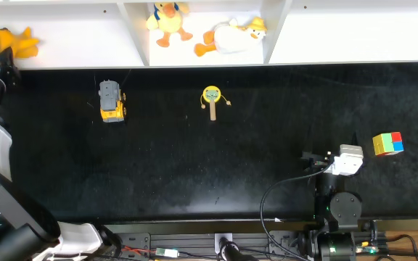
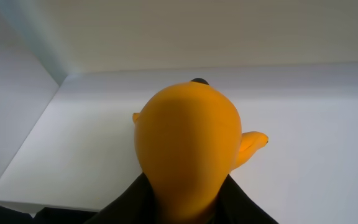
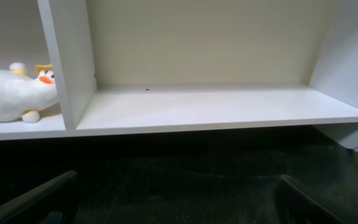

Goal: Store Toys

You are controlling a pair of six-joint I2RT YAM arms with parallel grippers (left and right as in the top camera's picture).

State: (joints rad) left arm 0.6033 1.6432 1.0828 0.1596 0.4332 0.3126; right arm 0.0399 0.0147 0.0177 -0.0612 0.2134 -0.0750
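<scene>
- The left claw [image 2: 188,208] is clamped on an orange plush toy [image 2: 188,149], its dark fingers pressed to the toy's sides.
- It holds the toy at the end compartment of the white shelf [image 1: 339,36] on the left arm's side, so I'd say this is the placing step, with the toy held in the opening until it is let go.
- I can't tell from here whether the toy touches the shelf floor or hangs just above it.
- The right claw [image 3: 176,183] is spread wide and holds nothing. It sits well above the black tabletop [image 1: 267,145] and faces the bare compartment at its own end of the shelf.
- A yellow duck [image 1: 169,18] and a white duck plush [image 1: 231,36] lie side by side in the middle compartment, which looks like stowing already done.
- Three toys wait on the tabletop: a yellow and grey truck [image 1: 111,100], a little rattle with a green face [image 1: 211,98], and a colour cube [image 1: 387,143].
- The cube lies near the right claw, so it seems the natural pick for that arm, while the truck and rattle sit just before the shelf.
</scene>
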